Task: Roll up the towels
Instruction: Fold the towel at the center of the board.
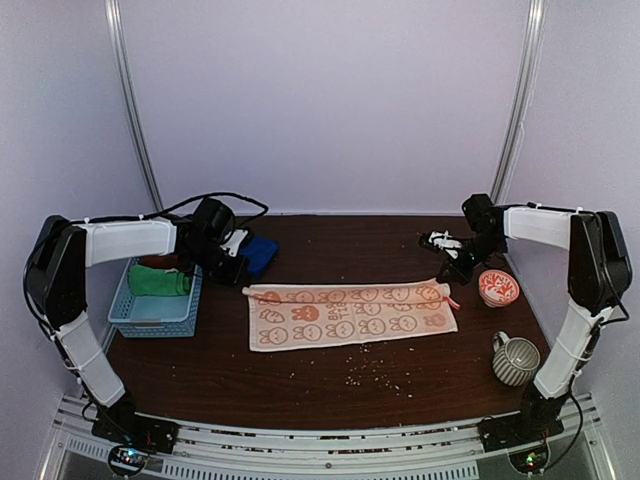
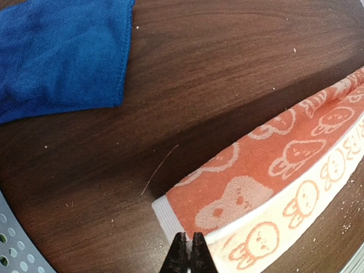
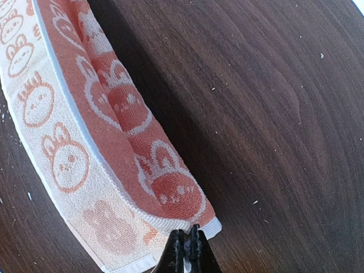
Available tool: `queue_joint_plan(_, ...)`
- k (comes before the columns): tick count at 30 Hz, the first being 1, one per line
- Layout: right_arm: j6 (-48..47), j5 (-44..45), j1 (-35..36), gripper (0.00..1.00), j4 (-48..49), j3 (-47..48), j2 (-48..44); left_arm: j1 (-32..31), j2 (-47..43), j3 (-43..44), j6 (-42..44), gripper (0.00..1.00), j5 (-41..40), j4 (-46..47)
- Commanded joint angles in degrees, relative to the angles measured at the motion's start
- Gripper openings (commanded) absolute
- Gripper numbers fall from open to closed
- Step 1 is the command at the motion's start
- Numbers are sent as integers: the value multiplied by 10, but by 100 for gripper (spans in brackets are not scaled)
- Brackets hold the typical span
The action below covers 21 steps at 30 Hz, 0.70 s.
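An orange towel with a white rabbit pattern (image 1: 350,318) lies spread across the middle of the table. Its far edge is turned over as a narrow orange strip (image 2: 267,165) and sits slightly raised, with a shadow beneath it. My left gripper (image 1: 246,286) (image 2: 189,251) is shut on the far-left corner of that strip. My right gripper (image 1: 444,284) (image 3: 189,250) is shut on the far-right corner (image 3: 170,193). A royal blue towel (image 1: 263,252) (image 2: 57,51) lies crumpled behind the left gripper. A green towel (image 1: 158,280) rests in the basket.
A light blue plastic basket (image 1: 150,312) (image 2: 8,244) stands at the left edge of the table. An orange-and-white bowl (image 1: 498,288) sits at the right, and a ribbed grey mug (image 1: 515,358) nearer the front right. Crumbs dot the dark wood in front of the towel.
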Motion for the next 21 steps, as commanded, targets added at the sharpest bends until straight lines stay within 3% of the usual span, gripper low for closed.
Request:
queue_joint_plan(1,-26,25,0,0,-18,-3,-13,3,-8,-10,11,0,21,0)
queue_joint_plan(21,-76,22,0,0,-48,-38,-53,-17,-4,-51,23,0,85,-16)
